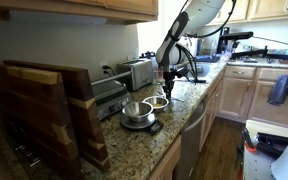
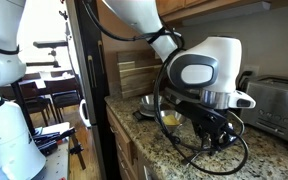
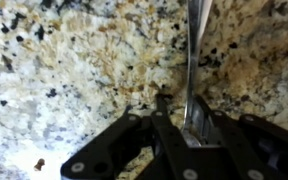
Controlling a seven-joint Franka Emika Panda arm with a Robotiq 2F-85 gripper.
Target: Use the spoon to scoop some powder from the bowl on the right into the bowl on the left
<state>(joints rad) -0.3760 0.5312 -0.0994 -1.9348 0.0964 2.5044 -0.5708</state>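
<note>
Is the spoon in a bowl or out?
Out. In the wrist view the spoon lies over speckled counter alone, its handle between the fingers of the tool.

Bench (image 3: 64, 70) of speckled beige, black and rust granite, black hand (image 3: 180, 110) at six o'clock, silvery-grey spoon (image 3: 193, 50) handle, yellowish powder (image 2: 170, 119), white arm (image 2: 209, 65), brown striped wooden boards (image 1: 44, 110), blue cloth (image 1: 284, 90) at three o'clock
</note>
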